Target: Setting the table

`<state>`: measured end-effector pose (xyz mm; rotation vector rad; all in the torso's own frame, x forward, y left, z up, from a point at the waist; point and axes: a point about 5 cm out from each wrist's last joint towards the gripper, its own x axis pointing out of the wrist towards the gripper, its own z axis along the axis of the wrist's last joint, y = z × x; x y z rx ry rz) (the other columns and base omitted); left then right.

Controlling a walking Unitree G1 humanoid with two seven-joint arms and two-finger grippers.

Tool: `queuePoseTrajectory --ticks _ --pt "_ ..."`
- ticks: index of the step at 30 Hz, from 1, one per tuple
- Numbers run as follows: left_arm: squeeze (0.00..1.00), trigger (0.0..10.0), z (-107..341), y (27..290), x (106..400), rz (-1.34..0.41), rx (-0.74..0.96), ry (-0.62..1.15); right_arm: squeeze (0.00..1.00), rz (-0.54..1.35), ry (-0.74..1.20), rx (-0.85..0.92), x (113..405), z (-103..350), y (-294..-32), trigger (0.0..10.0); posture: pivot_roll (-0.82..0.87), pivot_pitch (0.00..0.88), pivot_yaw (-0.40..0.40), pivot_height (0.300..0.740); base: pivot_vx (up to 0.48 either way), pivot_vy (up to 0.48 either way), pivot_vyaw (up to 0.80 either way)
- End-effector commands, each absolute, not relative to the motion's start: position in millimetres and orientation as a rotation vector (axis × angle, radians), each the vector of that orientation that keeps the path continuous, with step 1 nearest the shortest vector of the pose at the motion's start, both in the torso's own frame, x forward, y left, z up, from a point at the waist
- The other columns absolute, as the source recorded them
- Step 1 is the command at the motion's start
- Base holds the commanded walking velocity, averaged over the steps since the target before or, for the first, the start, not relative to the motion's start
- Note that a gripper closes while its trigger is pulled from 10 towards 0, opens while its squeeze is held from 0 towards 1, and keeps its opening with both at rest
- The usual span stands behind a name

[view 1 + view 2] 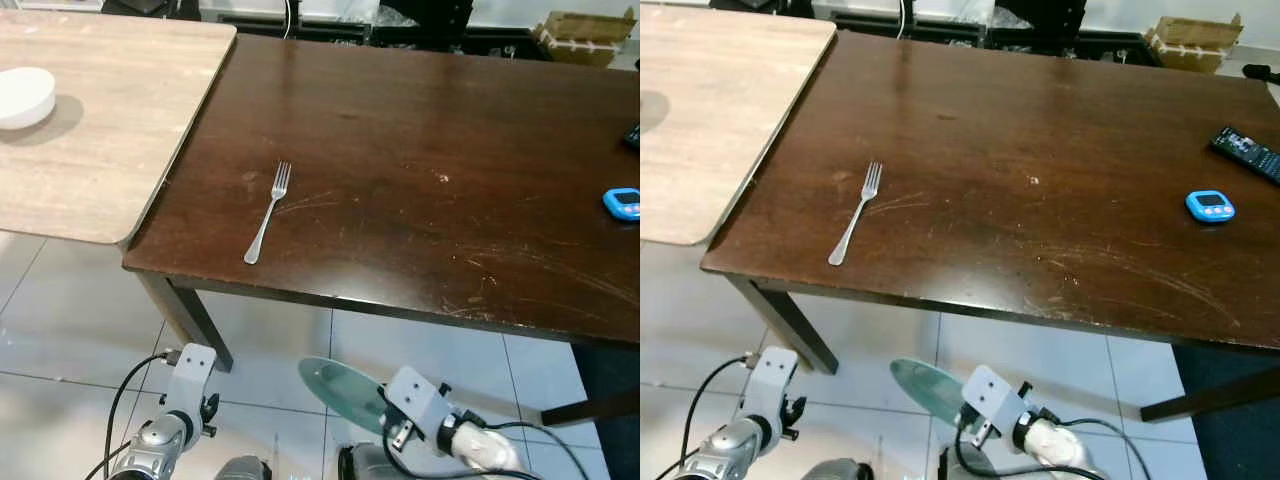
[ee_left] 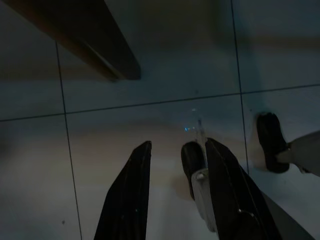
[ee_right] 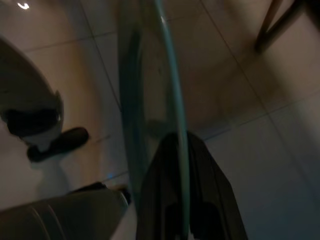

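A silver fork (image 1: 269, 211) was seen lying flat on the dark wooden counter (image 1: 420, 130), near its front left corner, tines pointing away from the robot and handle toward the front edge. A lighter wooden counter (image 1: 110, 110) was butted against the dark one's left edge, and a white bowl (image 1: 24, 96) was set near its left side in the left eye view; in the right eye view that bowl was cut off by the frame. Near the dark counter's right edge a small blue timer (image 1: 1210, 206) was seen, and beyond it a black remote control (image 1: 1246, 152), shown more fully in the right eye view. A cardboard box (image 1: 584, 38) was seen behind the far right corner.

Below the front edge, over the tiled floor (image 1: 60, 320), a clear glass plate (image 1: 344, 393) was held by the right pincer (image 3: 182, 165); in the right wrist view the plate's rim was clamped edge-on between the two black fingers. The left pincer (image 2: 176, 170) was hung low beside a counter leg (image 2: 85, 35), its fingers parted with nothing between them, the robot's dark feet being visible beyond on the floor in that wrist view.
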<state>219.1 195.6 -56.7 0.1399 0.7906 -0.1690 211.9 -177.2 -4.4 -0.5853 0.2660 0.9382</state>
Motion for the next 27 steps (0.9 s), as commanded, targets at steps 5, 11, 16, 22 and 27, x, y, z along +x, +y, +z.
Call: queuePoseTrajectory --ticks 5,11,16,22,27 --pt "0.0 10.0 -61 196 212 -0.173 0.124 0.815 0.0 1.158 0.104 -0.71 212 39 -177 10.0 0.07 0.076 0.06 0.74 0.0 0.0 0.0" --pt "0.0 10.0 -61 194 213 -0.181 0.115 0.815 0.0 1.229 0.01 -0.74 216 89 -179 10.0 0.06 0.079 0.066 0.74 0.0 0.0 0.0" --pt "0.0 10.0 -61 193 213 -0.185 0.113 0.816 0.0 1.259 -0.04 -0.661 219 119 -172 10.0 0.06 0.079 0.065 0.74 0.0 0.0 0.0" --pt "0.0 10.0 -62 193 212 -0.186 0.108 0.818 0.0 1.264 -0.093 -0.483 225 152 -163 10.0 0.06 0.078 0.062 0.74 0.0 0.0 0.0" --pt "0.0 10.0 -62 192 211 -0.185 0.102 0.818 0.0 1.215 -0.208 -0.236 236 194 -157 10.0 0.06 0.08 0.06 0.74 0.0 0.0 0.0"
